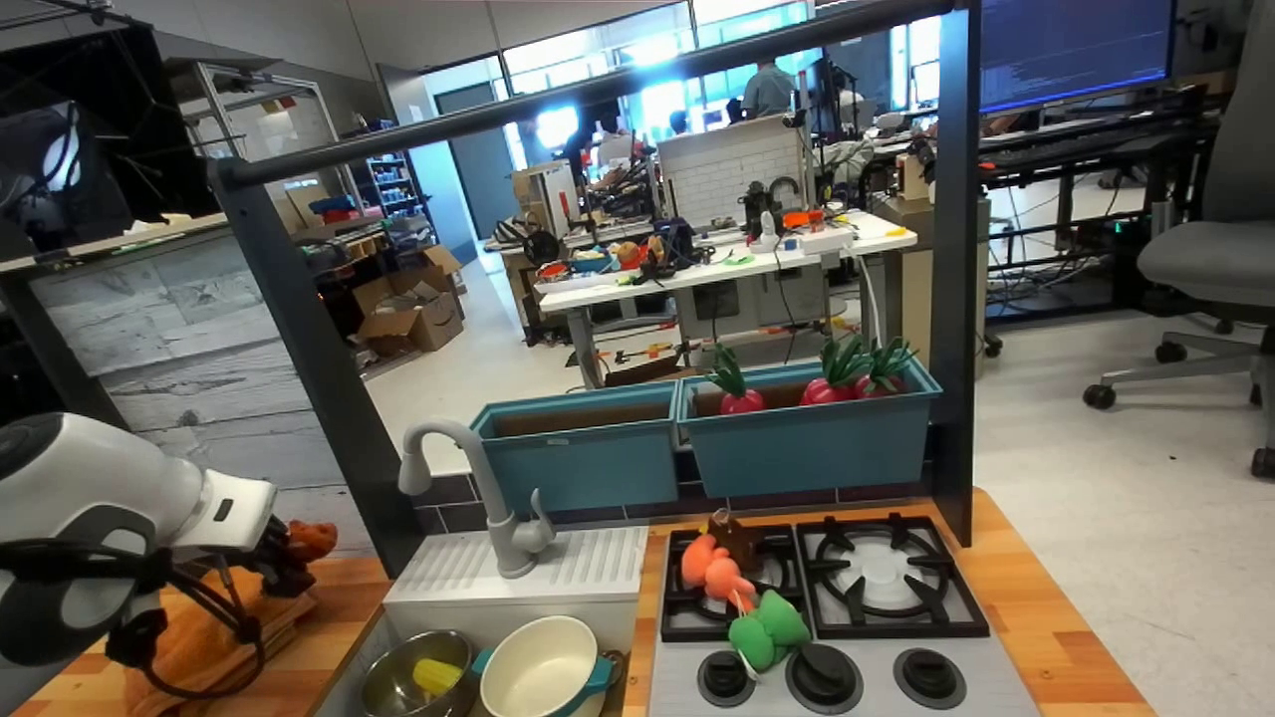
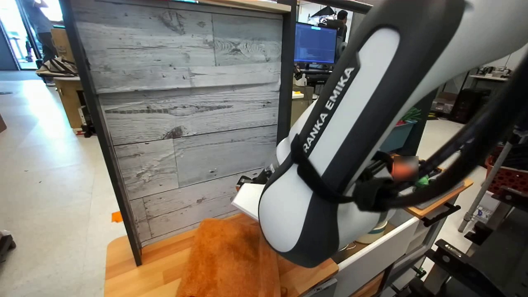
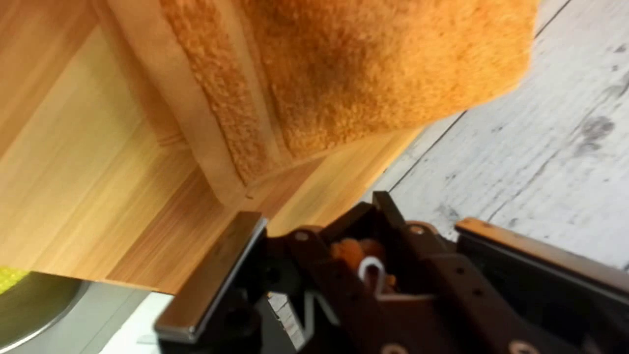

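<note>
Wrist view: folded orange towel (image 3: 393, 73) on the wooden tabletop (image 3: 83, 162), seen against the grey plank wall (image 3: 521, 172). Lower left, part of a metal bowl (image 3: 46, 300) with yellow corn (image 3: 10, 279) in it. The pincer (image 3: 371, 216) comes in from the bottom, jaws drawn together on a small orange thing (image 3: 350, 253) with a white loop (image 3: 371, 265); the fingers cover most of it, so its kind is unclear.

In an exterior view: bowl in the sink (image 1: 478, 615), cream pot (image 1: 543, 662) just beside it, grey tap (image 1: 515, 551) behind. Two blue planters (image 1: 588, 458) further back, radishes (image 1: 827, 388) in the right-hand one. Soft toys (image 1: 719, 575) lie on the stove (image 1: 981, 657). Arm (image 1: 129, 468) low at the left edge, wrist tilted downward over the towel; the orange thing pokes out by the fingertips, in front of the planks.

In an exterior view: arm fills much of the right side, slanting down from the upper right and hiding most of the sink; black cable (image 2: 396, 202) alongside. Towel nearer the camera. Only the fingers' ends show past the wrist, a bit of orange beside them. Cannot tell whether the orange thing touches the towel.
</note>
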{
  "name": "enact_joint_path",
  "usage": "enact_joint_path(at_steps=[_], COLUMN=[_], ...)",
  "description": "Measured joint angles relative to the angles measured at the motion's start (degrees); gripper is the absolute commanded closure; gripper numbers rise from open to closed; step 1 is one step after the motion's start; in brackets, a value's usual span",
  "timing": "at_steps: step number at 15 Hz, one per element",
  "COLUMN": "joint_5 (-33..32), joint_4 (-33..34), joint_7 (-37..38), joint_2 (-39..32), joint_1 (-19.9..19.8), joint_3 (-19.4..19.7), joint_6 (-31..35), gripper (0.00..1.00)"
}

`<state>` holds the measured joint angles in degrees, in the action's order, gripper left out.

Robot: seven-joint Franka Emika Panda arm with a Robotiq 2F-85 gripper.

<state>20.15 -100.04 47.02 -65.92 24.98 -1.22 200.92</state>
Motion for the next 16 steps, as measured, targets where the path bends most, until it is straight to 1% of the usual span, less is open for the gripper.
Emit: enact_joint_path(at_steps=[2, 4, 7, 11, 16], joint_5=[-0.03, 0.13, 0.23, -1.12, -7.44], joint_4=[-5.32, -10.67, -18.91, -29.23, -41.32], joint_7=[-1.06, -1.08, 0.01, 3.53, 12.29], joint_2=[4.02, 8.00, 13.60, 19.10, 24.34], joint_1=[-4.02, -9.74, -19.17, -34.45, -55.76], joint_3=[-5.37, -11.14, -17.15, -24.30, -32.49], joint_6=[1.69, 3.39, 3.70, 3.60, 2.35], gripper=[0.98, 0.98, 0.98, 0.98, 0.98])
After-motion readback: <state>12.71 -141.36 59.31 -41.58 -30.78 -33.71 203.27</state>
